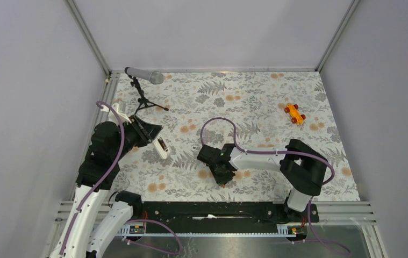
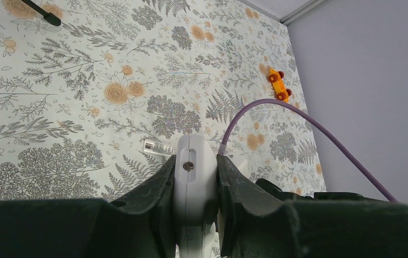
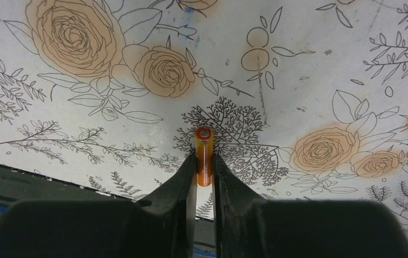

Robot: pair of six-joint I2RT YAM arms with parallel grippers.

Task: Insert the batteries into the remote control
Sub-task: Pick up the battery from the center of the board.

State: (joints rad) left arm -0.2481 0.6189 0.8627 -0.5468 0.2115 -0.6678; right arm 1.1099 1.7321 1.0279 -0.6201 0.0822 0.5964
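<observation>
– Battery first: where is it?

– Pinched in my right claw, at the lower middle of the overhead view, low over the flowered table. My right wrist view shows it lying lengthwise between the two fingers, mid-frame, with its red-ringed end poking out past the tips. The claw is narrowed right down onto it. Whether it is clear of the table I cannot tell.

– And the remote?

– My left claw is closed on the remote, at the left middle of the overhead view. Its white end sticks out beyond the fingertips, toward the lower right of that frame. The overhead view shows me the battery bay facing up.

– So which step is this?

– I judge it the pick-up of one battery: gripped, not yet carried over. I see the other battery already loaded in the remote.

– What does the next move call for?

– Raising the battery, bringing it leftward to the remote, and turning my wrists so it lines up along the bay, correct end to the correct contact. It is thin and smooth, so I expect it could swivel between my fingers, and I would go slowly. My left claw has to brace the remote while I press the battery in.
</observation>
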